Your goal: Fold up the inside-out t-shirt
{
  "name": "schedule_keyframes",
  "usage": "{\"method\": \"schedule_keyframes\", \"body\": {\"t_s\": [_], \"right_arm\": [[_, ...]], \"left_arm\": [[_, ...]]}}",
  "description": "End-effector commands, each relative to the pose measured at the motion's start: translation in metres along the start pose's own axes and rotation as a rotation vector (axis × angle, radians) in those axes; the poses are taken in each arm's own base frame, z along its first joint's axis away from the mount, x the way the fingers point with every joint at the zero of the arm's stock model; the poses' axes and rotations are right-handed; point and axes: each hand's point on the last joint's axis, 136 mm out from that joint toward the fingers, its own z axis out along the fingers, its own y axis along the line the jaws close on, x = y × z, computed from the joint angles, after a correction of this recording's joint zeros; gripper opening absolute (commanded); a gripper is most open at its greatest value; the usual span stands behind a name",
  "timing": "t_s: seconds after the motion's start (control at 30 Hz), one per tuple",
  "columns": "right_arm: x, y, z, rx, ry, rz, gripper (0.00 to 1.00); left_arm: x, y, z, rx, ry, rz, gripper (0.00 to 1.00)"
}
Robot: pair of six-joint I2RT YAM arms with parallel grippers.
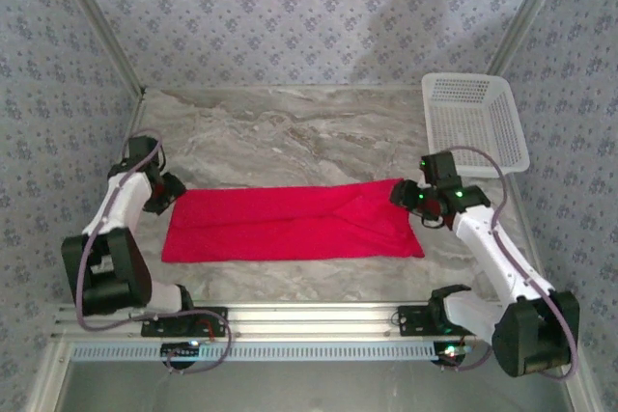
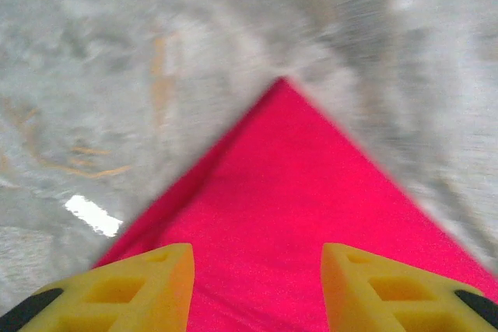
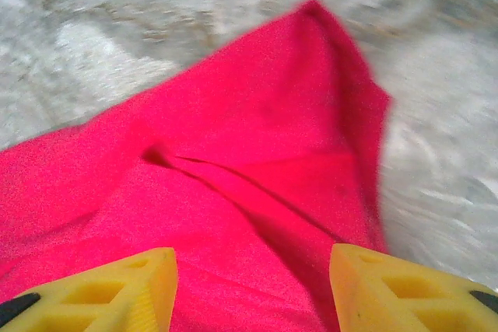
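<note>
shirt [image 1: 290, 224] lies as a long strip across the table [image 1: 290, 132]; left hand [image 2: 257, 270] and right hand [image 3: 253, 277] both gape empty over its ends; rumpled right end could fold in crooked, i reckon

The left arm [image 1: 114, 207] and the right arm [image 1: 494, 256] are built alike: slim white shells between bulky, rounded black joint housings, with a thin grey cable [image 1: 490, 158] looping loosely outside each. Small green lights [image 1: 462, 196] glow on the right arm's black wrist block. The left gripper [image 2: 257, 266] carries two bright yellow wedge-shaped fingers [image 2: 136, 289] moulded with triangular cut-outs and black patches at their outer roots, and the right gripper [image 3: 253, 270] has the same hollowed yellow fingers [image 3: 401, 293] with black marks at the edges.
</note>
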Motion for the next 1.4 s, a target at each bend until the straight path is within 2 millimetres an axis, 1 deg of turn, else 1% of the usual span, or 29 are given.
{"method": "schedule_keyframes", "body": {"t_s": [0.0,0.07,0.17,0.33,0.4,0.47,0.5,0.53,0.6,0.67,0.7,0.73,0.83,0.87,0.93,1.0,1.03,1.07,1.1,1.13,1.2,1.23,1.3,1.37], "right_arm": [[-0.005,0.029,0.028,-0.014,0.054,-0.131,0.58],[-0.005,0.044,0.048,-0.013,0.102,-0.188,0.58],[-0.005,0.056,0.072,-0.005,0.163,-0.21,0.59],[0.003,0.065,0.098,0.018,0.223,-0.246,0.59],[0.008,0.069,0.104,0.017,0.24,-0.262,0.57],[0.012,0.071,0.108,0.02,0.255,-0.27,0.5],[0.013,0.074,0.109,0.017,0.259,-0.275,0.44],[0.015,0.075,0.109,0.017,0.261,-0.279,0.34],[0.018,0.077,0.107,0.019,0.264,-0.283,0.18],[0.021,0.077,0.102,0.024,0.263,-0.29,0.06],[0.023,0.078,0.098,0.025,0.265,-0.291,0.01],[0.026,0.078,0.094,0.027,0.266,-0.29,0.0],[0.032,0.08,0.077,0.016,0.245,-0.283,0.0],[0.04,0.076,0.071,0.029,0.262,-0.279,0.0],[0.055,0.074,0.061,0.024,0.264,-0.268,0.0],[0.074,0.072,0.055,0.015,0.277,-0.255,0.0],[0.086,0.069,0.054,0.019,0.287,-0.246,0.02],[0.096,0.066,0.053,0.022,0.299,-0.231,0.07],[0.105,0.067,0.053,0.013,0.303,-0.219,0.14],[0.113,0.068,0.052,0.008,0.304,-0.214,0.19],[0.119,0.068,0.045,0.014,0.282,-0.219,0.27],[0.117,0.07,0.039,0.013,0.254,-0.229,0.33],[0.108,0.074,0.025,0.004,0.207,-0.233,0.46],[0.097,0.079,0.012,-0.014,0.172,-0.225,0.54]], "left_arm": [[-0.004,-0.03,-0.016,0.121,-0.046,-0.005,0.47],[0.002,-0.035,-0.012,0.135,-0.029,-0.001,0.47],[0.009,-0.034,-0.004,0.119,0.011,0.008,0.46],[0.015,-0.03,0.002,0.101,0.025,0.019,0.46],[0.014,-0.029,0.003,0.096,0.024,0.019,0.46],[0.014,-0.03,0.004,0.095,0.027,0.021,0.45],[0.014,-0.03,0.004,0.095,0.029,0.023,0.45],[0.014,-0.03,0.005,0.093,0.031,0.023,0.45],[0.014,-0.03,0.005,0.092,0.034,0.025,0.45],[0.014,-0.03,0.005,0.09,0.035,0.027,0.45],[0.014,-0.03,0.004,0.089,0.034,0.028,0.45],[0.014,-0.029,0.004,0.089,0.033,0.028,0.45],[0.015,-0.028,0.004,0.087,0.031,0.028,0.45],[0.015,-0.028,0.004,0.088,0.03,0.027,0.45],[0.016,-0.028,0.005,0.09,0.031,0.021,0.44],[0.017,-0.029,0.005,0.094,0.034,0.02,0.44],[0.017,-0.029,0.005,0.096,0.034,0.019,0.44],[0.017,-0.028,0.004,0.097,0.035,0.018,0.44],[0.018,-0.028,0.003,0.098,0.035,0.02,0.44],[0.019,-0.027,0.002,0.097,0.034,0.021,0.44],[0.018,-0.026,-0.003,0.099,0.024,0.026,0.44],[0.019,-0.025,-0.004,0.095,0.021,0.032,0.44],[0.018,-0.022,-0.008,0.083,0.009,0.042,0.44],[0.018,-0.021,-0.009,0.08,0.007,0.046,0.44]]}}
